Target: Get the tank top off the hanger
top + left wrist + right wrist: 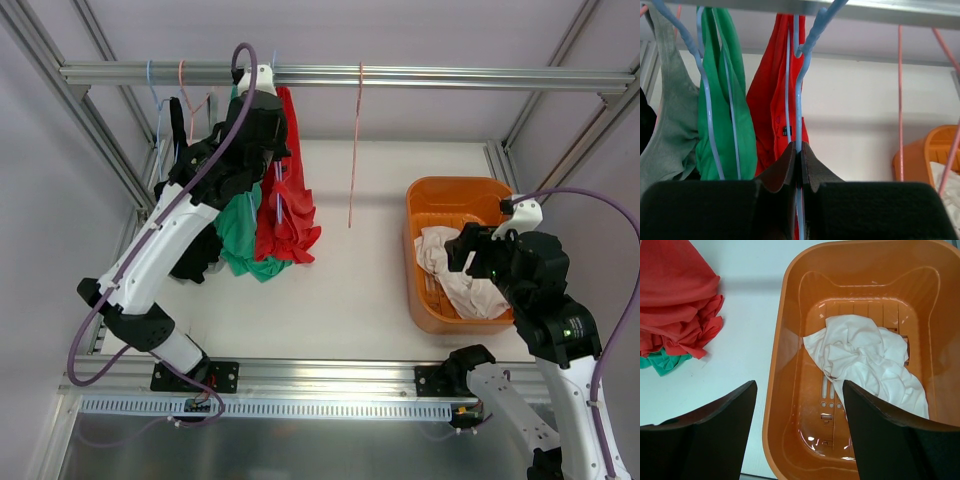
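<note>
**Left jaws clamped on the hanger wire, right jaws wide over the basket**

Top view: a white table (370, 260) sits inside a frame of aluminium posts, with a metal rail (450, 76) across the far side. The left arm (160, 240) reaches up to that rail. The red tank top (288, 200) hangs there in long folds, its hem bunched low near the table. A green garment (238, 235) hangs touching its left side, and a bare pink hanger (355, 150) hangs apart on its right. The right arm (540, 290) is poised above an orange basket (440, 195) that holds a crumpled white cloth (460, 280).

Left wrist view: the left gripper (800, 152) is closed, its two pads pinching the thin wire of a blue hanger (798, 100). The wire runs straight up from the jaws to its hook at the rail. The tank top drapes on this hanger, directly above and just left of the jaws. Further left of them come the green garment and a grey garment (670, 125). The white table top fills the space to the right of the jaws, with the basket at the far right.

Right wrist view: the right gripper (799, 387) is spread wide and grips nothing. The basket lies beneath and ahead of the jaws, and the white cloth is heaped past the right finger. The tank top's gathered hem rests on the table far ahead of the left finger, well apart.
</note>
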